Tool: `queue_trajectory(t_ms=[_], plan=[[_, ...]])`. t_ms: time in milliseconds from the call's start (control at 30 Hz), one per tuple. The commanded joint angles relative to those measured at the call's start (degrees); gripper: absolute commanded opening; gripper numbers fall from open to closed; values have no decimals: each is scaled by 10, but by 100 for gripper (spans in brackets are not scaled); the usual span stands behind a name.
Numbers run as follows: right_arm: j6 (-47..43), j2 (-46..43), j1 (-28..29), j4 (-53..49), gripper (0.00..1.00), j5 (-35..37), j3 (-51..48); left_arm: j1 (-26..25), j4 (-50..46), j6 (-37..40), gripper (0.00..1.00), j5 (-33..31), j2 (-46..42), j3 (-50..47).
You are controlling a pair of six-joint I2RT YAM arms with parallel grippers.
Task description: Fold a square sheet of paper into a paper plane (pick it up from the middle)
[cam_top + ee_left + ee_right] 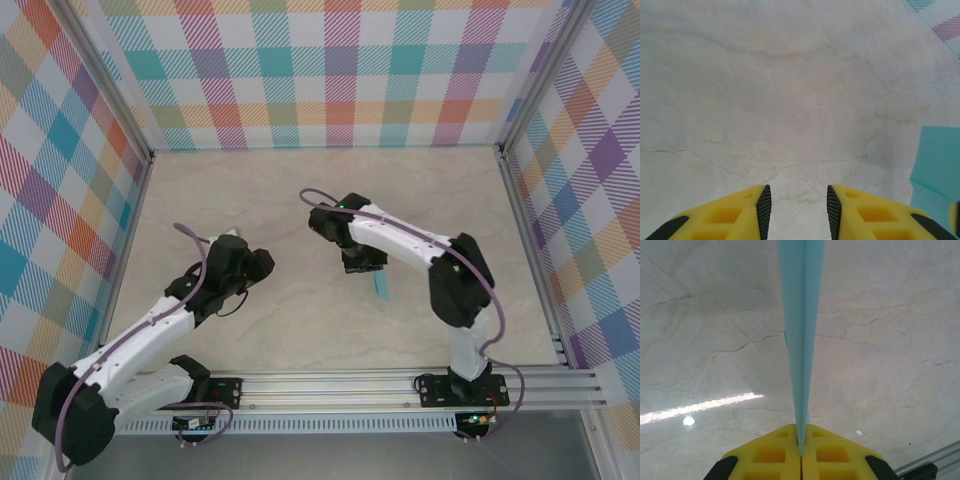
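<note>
The right end effector [801,440] is pinched shut on the paper plane [800,315] — a slim cyan edge running up the frame's centre. The left end effector [797,200] stands partly open and empty over the table [790,75]. Best to lower the plane level and release gently — a jerk could spring its folds.

Two pincers, the left pincer [796,210] and the right pincer [801,452], one folded turquoise paper [800,340], and one table [300,190].

Camera setup: one high fixed view, two wrist views.
Overhead looks down from behind the arm bases over the whole table [300,200]. Left wrist camera skims low over the tabletop past the left gripper [798,200]; right wrist camera sits close behind the right gripper [801,442]. All three catch the folded paper [800,315].
</note>
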Motion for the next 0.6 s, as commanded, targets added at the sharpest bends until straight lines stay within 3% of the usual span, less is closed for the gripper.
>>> queue_trajectory(t_ms=[0, 133, 267, 433, 567], plan=[[23, 69, 20, -57, 7, -6, 77, 9, -61, 1, 40, -61, -54, -13], [14, 175, 27, -53, 10, -71, 184, 9, -90, 9, 41, -69, -94, -18], [0, 222, 27, 0, 19, -158, 242, 10, -97, 15, 43, -52, -105, -21], [-16, 175, 26, 100, 37, -232, 221, 11, -78, 19, 44, -7, -88, -28], [-30, 68, 18, 217, 47, -267, 95, 11, -53, 22, 45, 33, -60, -33]])
